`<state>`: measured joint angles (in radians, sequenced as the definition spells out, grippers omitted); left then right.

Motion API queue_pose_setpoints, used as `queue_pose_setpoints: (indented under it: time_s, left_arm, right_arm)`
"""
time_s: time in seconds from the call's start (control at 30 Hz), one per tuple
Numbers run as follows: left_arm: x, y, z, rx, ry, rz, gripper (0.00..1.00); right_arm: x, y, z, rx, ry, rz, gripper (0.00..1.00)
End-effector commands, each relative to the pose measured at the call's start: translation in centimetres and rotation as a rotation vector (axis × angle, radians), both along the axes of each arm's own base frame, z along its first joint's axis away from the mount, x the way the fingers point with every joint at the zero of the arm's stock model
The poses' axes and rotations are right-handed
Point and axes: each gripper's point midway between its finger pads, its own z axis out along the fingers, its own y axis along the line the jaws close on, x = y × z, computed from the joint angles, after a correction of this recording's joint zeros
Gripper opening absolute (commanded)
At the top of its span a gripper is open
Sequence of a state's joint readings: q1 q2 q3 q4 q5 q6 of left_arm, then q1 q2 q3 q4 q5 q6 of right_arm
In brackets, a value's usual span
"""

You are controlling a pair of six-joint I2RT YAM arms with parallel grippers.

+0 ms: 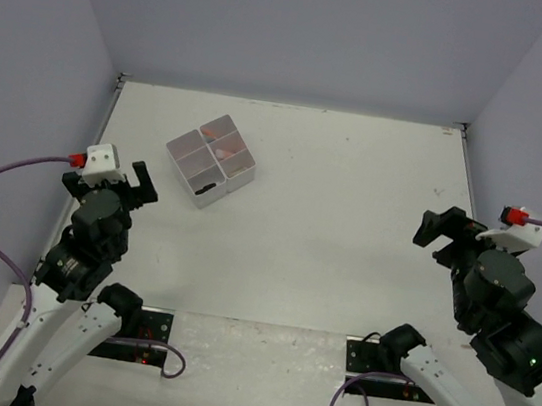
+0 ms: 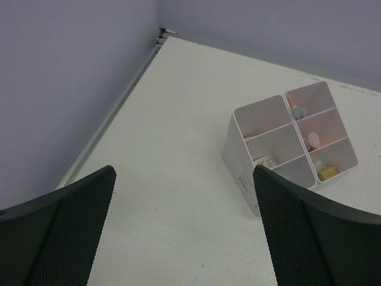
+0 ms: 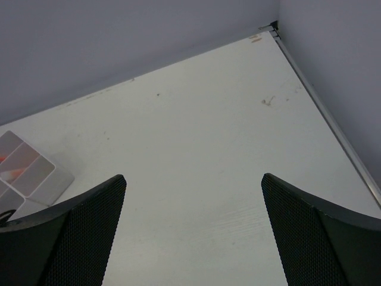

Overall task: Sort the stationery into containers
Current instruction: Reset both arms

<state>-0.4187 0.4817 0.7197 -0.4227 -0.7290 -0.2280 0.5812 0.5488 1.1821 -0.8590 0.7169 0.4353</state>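
The containers [image 1: 238,180], six translucent white compartments in a 2x3 block, stand left of centre on the white table. In the top view I see black-handled scissors [image 1: 204,191] in the nearest compartment and an orange item [image 1: 222,153] in a middle one. The left wrist view shows the block [image 2: 238,168] with orange and pink highlighters [image 2: 297,111], a pink piece [image 2: 312,140], a beige eraser [image 2: 326,173] and a small white item [image 2: 263,161] inside. My left gripper [image 1: 142,183] [image 2: 183,179] is open and empty, near-left of the block. My right gripper [image 1: 436,232] [image 3: 193,179] is open and empty, far to the right.
Grey-purple walls enclose the table on the left, far and right sides. The right wrist view shows the block's edge [image 3: 56,185] at far left and a table corner [image 3: 271,27]. Both arm bases [image 1: 251,347] sit at the near edge.
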Motion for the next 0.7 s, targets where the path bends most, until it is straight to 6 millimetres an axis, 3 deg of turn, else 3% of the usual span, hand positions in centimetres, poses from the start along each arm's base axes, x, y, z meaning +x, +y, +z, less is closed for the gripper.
queue_pose_setpoints:
  time_s: [0.0, 0.5, 0.67]
  left_arm:
    - [-1.1, 1.9, 0.3, -0.058, -0.045, 0.118, 1.0]
    - [-0.3, 0.6, -1.8, -0.032, -0.023, 0.037, 1.0]
    - [-0.6, 0.4, -1.5, -0.026, -0.079, 0.002, 1.0]
  right_arm:
    - [-1.2, -1.3, -1.7, -0.023, 0.023, -0.028, 0.99]
    - [0.5, 0.1, -4.7, 0.012, 0.048, -0.033, 0.99]
    - [1.1, 0.2, -5.6, 0.011, 0.06, -0.06, 0.99]
